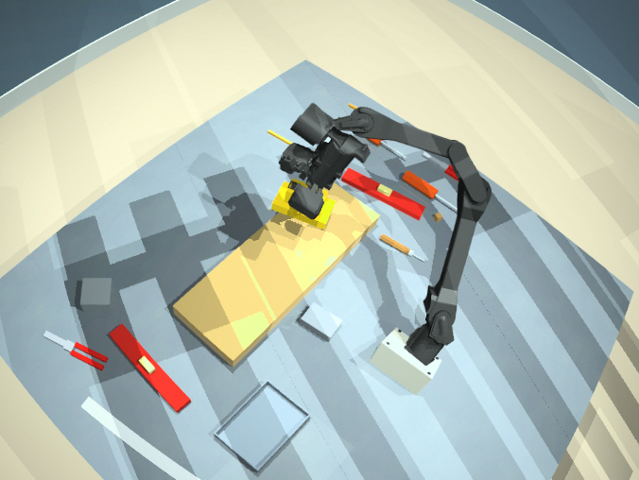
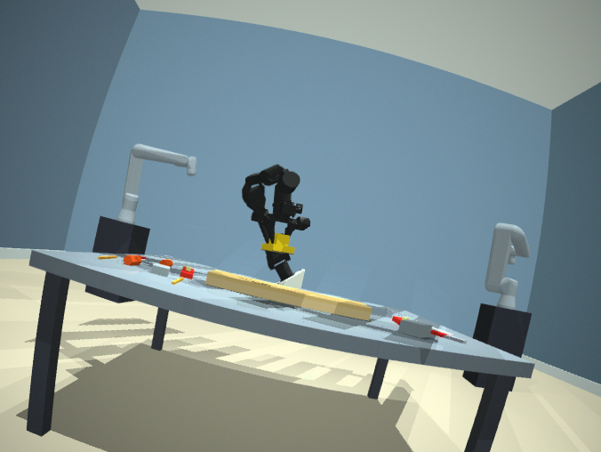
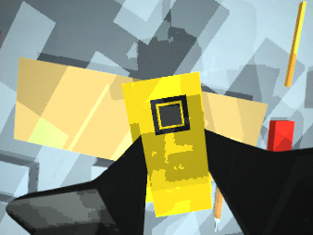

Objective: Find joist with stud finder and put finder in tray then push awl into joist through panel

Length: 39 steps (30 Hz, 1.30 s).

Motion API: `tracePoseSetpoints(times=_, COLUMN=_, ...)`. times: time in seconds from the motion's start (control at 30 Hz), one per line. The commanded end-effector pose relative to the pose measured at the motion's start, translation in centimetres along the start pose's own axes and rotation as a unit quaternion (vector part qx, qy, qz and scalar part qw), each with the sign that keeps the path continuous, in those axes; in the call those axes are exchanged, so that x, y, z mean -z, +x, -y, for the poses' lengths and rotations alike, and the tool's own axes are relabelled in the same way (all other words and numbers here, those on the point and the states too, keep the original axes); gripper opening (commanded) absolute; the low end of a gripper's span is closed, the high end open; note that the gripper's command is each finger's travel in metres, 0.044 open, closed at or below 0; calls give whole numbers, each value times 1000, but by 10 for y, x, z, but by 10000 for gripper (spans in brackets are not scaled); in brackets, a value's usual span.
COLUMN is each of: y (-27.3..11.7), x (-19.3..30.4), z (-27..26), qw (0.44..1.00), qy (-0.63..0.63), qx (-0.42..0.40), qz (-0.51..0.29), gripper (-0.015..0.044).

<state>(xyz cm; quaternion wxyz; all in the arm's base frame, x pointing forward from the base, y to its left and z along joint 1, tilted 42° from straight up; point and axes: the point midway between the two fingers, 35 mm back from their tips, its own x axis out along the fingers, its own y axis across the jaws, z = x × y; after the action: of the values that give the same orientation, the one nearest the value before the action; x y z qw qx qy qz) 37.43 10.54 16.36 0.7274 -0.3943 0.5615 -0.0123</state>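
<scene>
My gripper (image 1: 311, 198) (image 2: 278, 238) (image 3: 169, 133) is shut on the yellow stud finder (image 1: 281, 199) (image 2: 280, 244) (image 3: 173, 173), whose dark square display faces the wrist camera. It holds the stud finder clear above the far end of the tan floor panel (image 1: 268, 278) (image 2: 291, 294) (image 3: 60, 102), with a visible gap below it in the exterior view. The awl (image 1: 395, 244) (image 2: 178, 280) (image 3: 218, 204), with an orange handle and thin tip, lies beside the panel's far end. The shallow tray (image 1: 287, 398) (image 3: 33, 176) stands empty near the panel's near end. The joist is hidden.
A red level (image 1: 361, 181) (image 3: 281, 135) and an orange-handled screwdriver (image 1: 419, 184) lie beyond the awl. A pale block (image 1: 320, 320) lies between panel and arm base. Another red level (image 1: 124, 337), red-handled pliers (image 1: 88, 352) and a grey block (image 1: 95, 291) lie left.
</scene>
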Motion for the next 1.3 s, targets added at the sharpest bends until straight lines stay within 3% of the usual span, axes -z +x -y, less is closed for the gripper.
tracePoseSetpoints(times=0.0, y=0, x=-16, z=-45, qw=998, qy=-57, qx=-26, qz=11, gripper=0)
tracePoseSetpoints(times=0.6, y=6, x=-20, z=-230, qw=955, qy=-278, qx=-104, qz=14, gripper=0)
tracePoseSetpoints(times=1.27, y=21, x=68, z=-409, qw=853, qy=-500, qx=-150, qz=-12, gripper=0)
